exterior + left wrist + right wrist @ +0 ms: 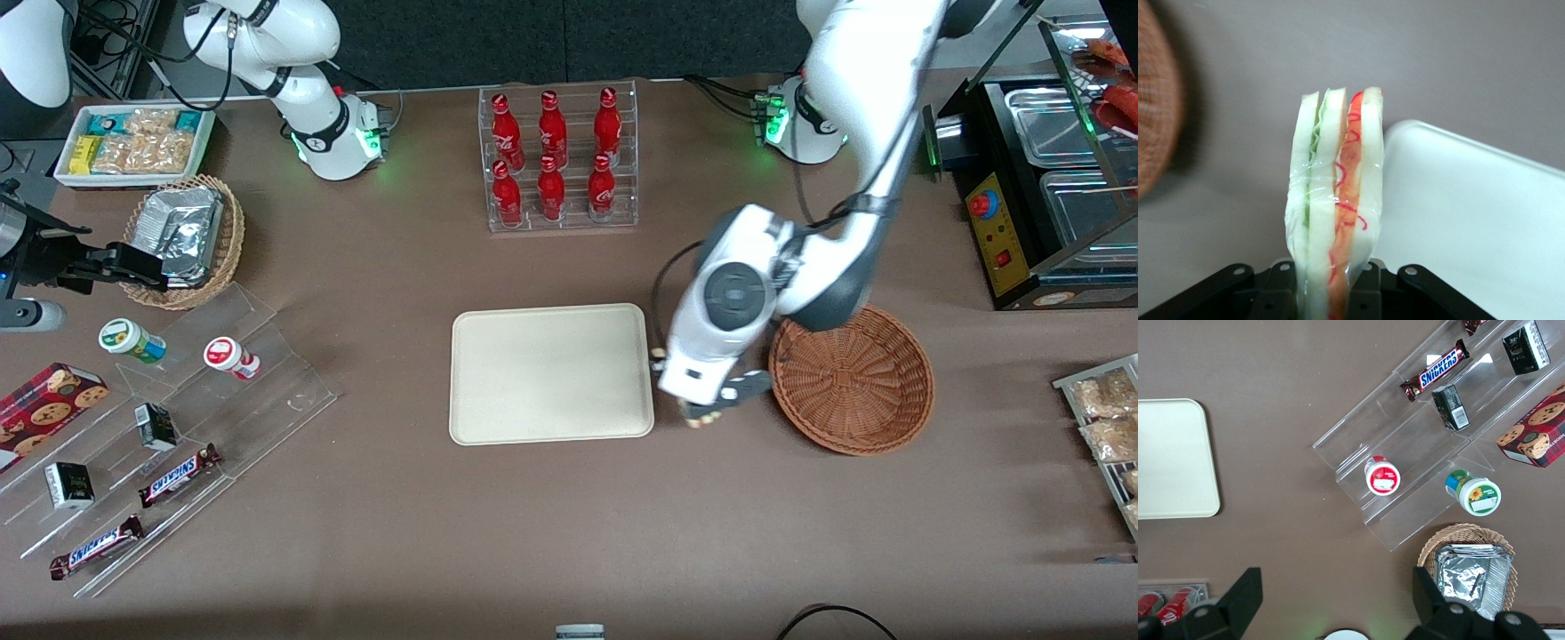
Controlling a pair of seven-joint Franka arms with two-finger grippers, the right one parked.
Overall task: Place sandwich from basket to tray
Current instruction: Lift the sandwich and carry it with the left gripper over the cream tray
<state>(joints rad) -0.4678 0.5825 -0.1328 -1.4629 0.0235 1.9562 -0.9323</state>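
Tool (711, 411): pinching the sandwich (1335, 207), held over bare worktop between basket (851, 380) and tray (551, 373).
Bearing: front view, tray at nine o'clock from tool, basket at three.
Sandwich axis: pointing straight out from the fingers.

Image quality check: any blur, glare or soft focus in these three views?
Front view: sharp except for motion blur on the moving arm and gripper; green LED glow at the arm bases, gripper between tray and basket. Left wrist view: sandwich crisp with sheen on its wrap, held in the shut jaws; basket edge blurred. Right wrist view: sharp, slight glare on the acrylic riser.
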